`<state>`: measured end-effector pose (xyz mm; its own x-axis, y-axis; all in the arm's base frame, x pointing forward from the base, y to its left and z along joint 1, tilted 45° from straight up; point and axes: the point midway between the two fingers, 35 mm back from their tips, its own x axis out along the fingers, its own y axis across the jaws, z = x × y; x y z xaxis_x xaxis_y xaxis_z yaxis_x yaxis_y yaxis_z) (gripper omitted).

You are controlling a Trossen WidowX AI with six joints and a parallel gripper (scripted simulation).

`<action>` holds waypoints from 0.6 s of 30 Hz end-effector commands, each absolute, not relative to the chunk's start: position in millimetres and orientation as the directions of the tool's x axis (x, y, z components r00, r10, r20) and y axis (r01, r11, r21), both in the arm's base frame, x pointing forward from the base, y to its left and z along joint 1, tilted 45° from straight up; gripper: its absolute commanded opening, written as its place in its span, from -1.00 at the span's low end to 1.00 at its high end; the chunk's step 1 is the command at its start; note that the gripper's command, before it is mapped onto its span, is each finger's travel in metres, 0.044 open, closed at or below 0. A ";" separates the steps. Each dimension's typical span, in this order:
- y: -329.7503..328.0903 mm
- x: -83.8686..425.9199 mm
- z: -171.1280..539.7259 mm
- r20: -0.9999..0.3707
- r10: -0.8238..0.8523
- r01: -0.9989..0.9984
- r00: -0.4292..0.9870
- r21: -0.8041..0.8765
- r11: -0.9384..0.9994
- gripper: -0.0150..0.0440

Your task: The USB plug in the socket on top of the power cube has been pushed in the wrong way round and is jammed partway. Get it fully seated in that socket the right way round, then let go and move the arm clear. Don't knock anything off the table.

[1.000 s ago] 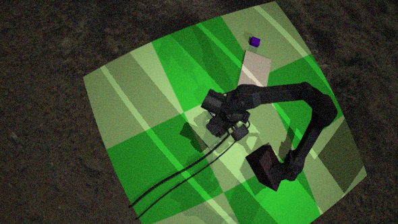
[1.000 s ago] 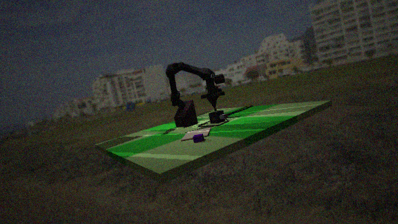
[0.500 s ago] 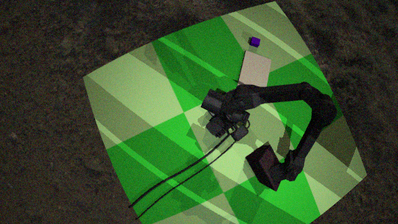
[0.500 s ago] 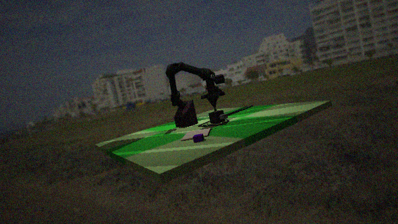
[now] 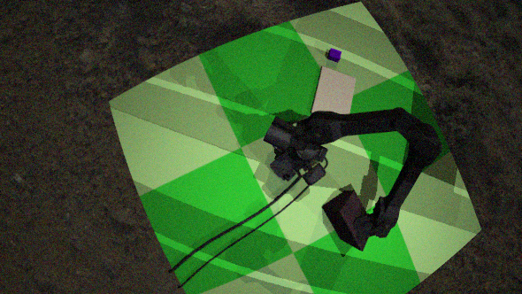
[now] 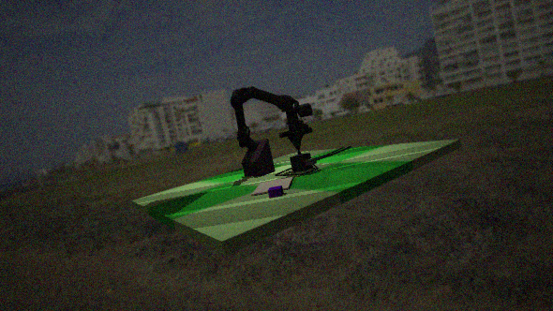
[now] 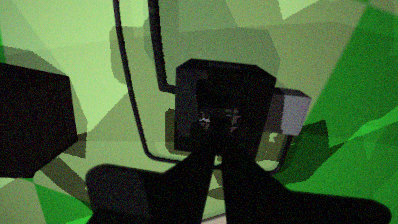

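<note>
The dark power cube [image 6: 298,163] [image 7: 187,95] stands on the table, with small bright marks on its top in the wrist view. My gripper [image 6: 299,151] [image 7: 219,142] points down at the cube's top. Its fingers are nearly together, shut on the USB plug [image 7: 218,132], which shows only as a dark shape at the fingertips. The plug's way round and its depth in the socket are too dark to tell. In the top view the arm hides the fingertips. A black cable [image 5: 241,222] [image 7: 156,45] runs to the cube's side.
A second cable [image 5: 234,246] [image 7: 131,95] loops around the cube. A light grey block [image 7: 296,115] is beside the cube. A pale flat board [image 5: 333,90] [image 6: 272,186] and a purple block [image 5: 334,55] [image 6: 276,191] lie apart from it. The arm's dark base [image 5: 347,221] [image 6: 259,159] stands nearby.
</note>
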<state>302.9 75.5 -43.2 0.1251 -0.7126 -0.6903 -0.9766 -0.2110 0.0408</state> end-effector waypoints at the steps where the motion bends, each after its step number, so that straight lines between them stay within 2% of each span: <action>1: 74.5 302.8 -44.4 -0.687 -0.716 -0.975 0.125 0.047 -0.216 -0.49; 18: 73.1 303.0 -45.9 -0.687 -0.716 -0.975 0.125 0.047 -0.216 -0.49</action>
<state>303.2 74.2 -44.1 0.1256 -0.7123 -0.6906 -0.9765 -0.2115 0.0405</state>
